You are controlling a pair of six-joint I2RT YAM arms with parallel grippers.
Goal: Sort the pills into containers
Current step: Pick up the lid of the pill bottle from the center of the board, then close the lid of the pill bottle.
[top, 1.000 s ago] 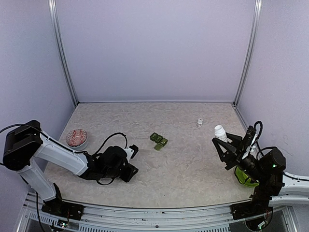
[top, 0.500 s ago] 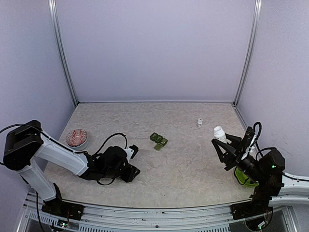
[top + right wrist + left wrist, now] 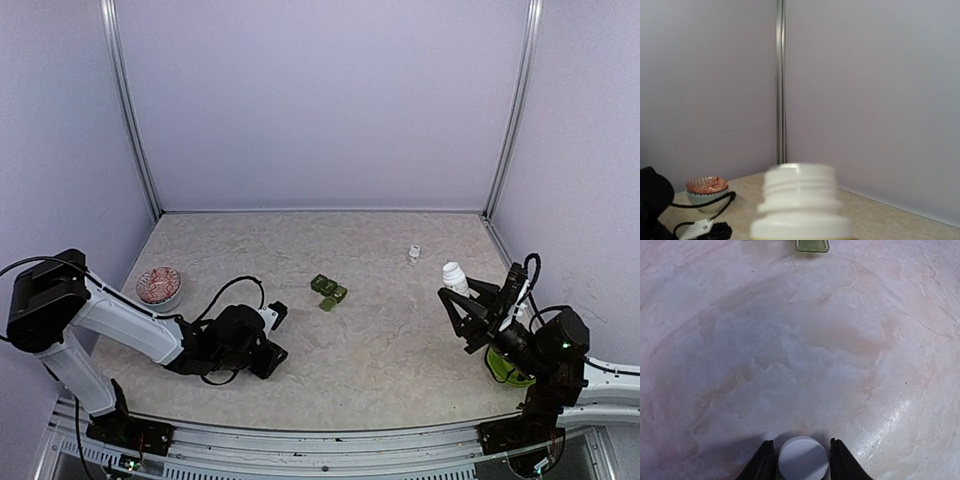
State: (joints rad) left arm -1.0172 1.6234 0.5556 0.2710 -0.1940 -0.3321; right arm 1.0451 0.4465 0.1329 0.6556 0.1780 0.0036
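Left claw flanked a small white disc, likely a light, slippery bottle cap; gripped? Couldn't tell. Pinch its edges. Right claw clenched the white plastic bottle.

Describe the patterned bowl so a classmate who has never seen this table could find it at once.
Start at the table's left side, near the left wall. Just beyond the left arm sits a small round bowl. It alone has a red-and-white pattern inside; the other bowl, by the right arm, is plain green.

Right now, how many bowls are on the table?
2. A red patterned bowl at the left; a green bowl at the right, partly hidden behind the right arm.
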